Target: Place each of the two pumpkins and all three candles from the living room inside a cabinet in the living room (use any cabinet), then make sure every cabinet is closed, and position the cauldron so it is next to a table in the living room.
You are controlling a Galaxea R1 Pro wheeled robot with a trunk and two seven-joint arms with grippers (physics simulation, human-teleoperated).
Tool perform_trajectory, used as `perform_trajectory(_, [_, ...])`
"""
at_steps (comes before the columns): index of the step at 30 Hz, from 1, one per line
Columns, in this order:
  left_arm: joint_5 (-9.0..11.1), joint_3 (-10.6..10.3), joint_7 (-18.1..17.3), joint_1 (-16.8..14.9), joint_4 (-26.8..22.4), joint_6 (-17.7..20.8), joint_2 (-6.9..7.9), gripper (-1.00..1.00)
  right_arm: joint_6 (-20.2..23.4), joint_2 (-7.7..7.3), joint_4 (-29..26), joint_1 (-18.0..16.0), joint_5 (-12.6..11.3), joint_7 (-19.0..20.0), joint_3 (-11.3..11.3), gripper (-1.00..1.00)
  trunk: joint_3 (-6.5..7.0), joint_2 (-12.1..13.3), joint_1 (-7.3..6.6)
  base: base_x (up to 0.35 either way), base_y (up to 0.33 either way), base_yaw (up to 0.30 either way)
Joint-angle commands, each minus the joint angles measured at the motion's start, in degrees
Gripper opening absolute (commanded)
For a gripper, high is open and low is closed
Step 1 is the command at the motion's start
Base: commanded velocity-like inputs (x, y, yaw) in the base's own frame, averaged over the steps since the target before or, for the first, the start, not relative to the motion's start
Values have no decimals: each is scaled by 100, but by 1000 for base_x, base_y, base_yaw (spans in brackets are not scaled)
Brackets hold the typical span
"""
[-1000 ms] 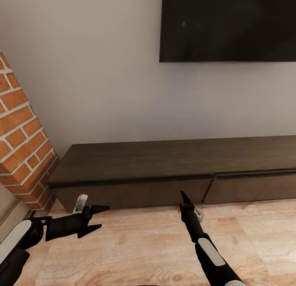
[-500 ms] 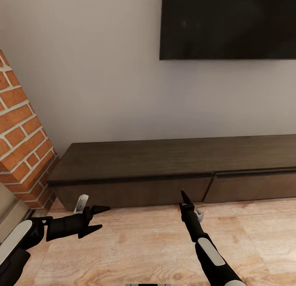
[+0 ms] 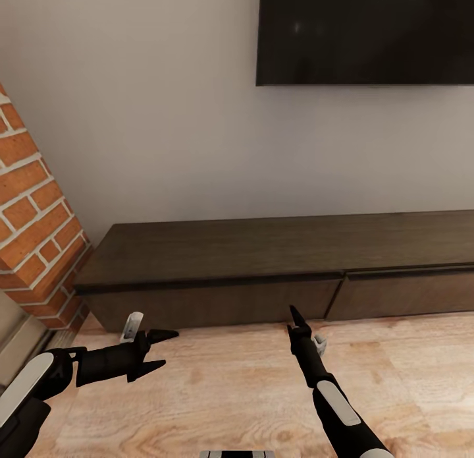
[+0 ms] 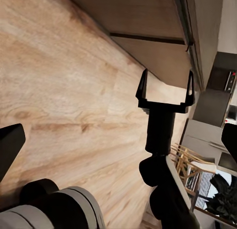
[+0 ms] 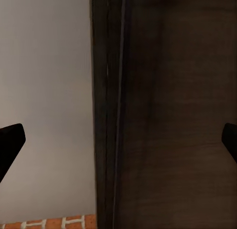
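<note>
The cabinet (image 3: 263, 260) is a long low dark brown unit against the white wall, and its two visible drawer fronts sit flush and closed. My left gripper (image 3: 160, 348) hovers open over the wood floor in front of the cabinet's left end, with nothing between its fingers. My right gripper (image 3: 293, 315) points at the left drawer front near the seam between the drawers. The left wrist view shows the right gripper (image 4: 166, 88) open and empty. The right wrist view looks along the cabinet (image 5: 168, 110). The pumpkins, candles, cauldron and table are out of view.
A red brick column (image 3: 33, 227) stands at the left, close to the cabinet's end. A dark TV (image 3: 365, 33) hangs on the wall above. Light wood floor (image 3: 230, 385) spreads in front. Wooden chairs (image 4: 190, 162) show far off.
The whole picture has slid up a little, so the camera has moved and a part of my base now shows at the bottom edge. Both arms keep their pose.
</note>
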Motion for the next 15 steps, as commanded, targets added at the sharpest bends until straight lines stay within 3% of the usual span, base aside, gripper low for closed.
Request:
perform_trajectory(1, [60, -5, 56, -3, -3, -2, 3, 100, 14, -3, 0, -3, -57, 22, 15, 100, -27, -3, 1, 0, 0, 0])
perform_trajectory(15, [60, -11, 56, -3, -3, -2, 3, 100, 73, -5, -27, -3, -31, 217, 33, 100, -71, -6, 7, 16, 0, 0])
